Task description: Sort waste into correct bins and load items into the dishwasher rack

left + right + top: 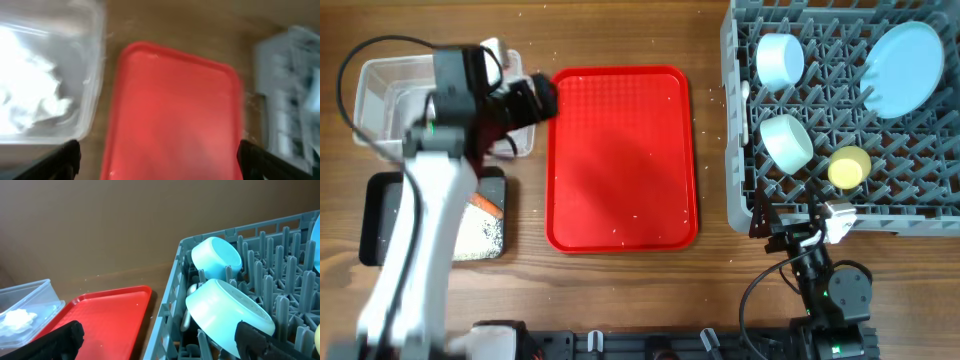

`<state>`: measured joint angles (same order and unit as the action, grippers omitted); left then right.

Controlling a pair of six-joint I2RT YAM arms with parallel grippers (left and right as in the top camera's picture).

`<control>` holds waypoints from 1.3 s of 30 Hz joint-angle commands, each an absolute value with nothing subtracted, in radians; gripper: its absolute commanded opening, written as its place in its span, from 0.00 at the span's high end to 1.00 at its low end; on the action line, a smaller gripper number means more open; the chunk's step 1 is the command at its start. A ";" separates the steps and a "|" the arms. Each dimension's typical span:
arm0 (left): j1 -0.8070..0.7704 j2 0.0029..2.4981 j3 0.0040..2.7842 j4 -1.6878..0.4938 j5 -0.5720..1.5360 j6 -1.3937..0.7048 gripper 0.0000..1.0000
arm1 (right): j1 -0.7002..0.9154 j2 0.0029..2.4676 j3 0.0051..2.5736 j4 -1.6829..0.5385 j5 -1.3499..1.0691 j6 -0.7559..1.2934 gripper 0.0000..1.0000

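Here, left pincer and right pincer both gape open, empty. The dishwasher rack at the table's right edge holds the plate and yellow cup.

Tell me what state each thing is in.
Flat red plastic tray: nearly bare, few crumbs.
Clear plastic tub: holds crumpled white napkin.
Shallow black tray: holds white grains, orange stick.
Grey grid rack: holds blue plate, bowls, yellow cup.
Left claw: open.
Right claw: open.
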<state>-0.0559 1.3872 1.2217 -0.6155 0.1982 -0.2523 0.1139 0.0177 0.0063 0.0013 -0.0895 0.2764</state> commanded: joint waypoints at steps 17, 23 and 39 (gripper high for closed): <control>0.021 0.231 0.199 -0.122 0.207 -0.112 0.00 | 0.109 0.005 0.005 0.006 -0.098 0.291 0.00; 0.051 0.096 0.061 -0.007 0.207 -0.112 0.00 | 0.109 0.005 0.005 0.006 -0.098 0.291 0.00; 0.049 0.003 0.006 -0.062 0.167 -0.169 0.00 | 0.109 0.010 0.005 0.007 -0.098 0.291 0.00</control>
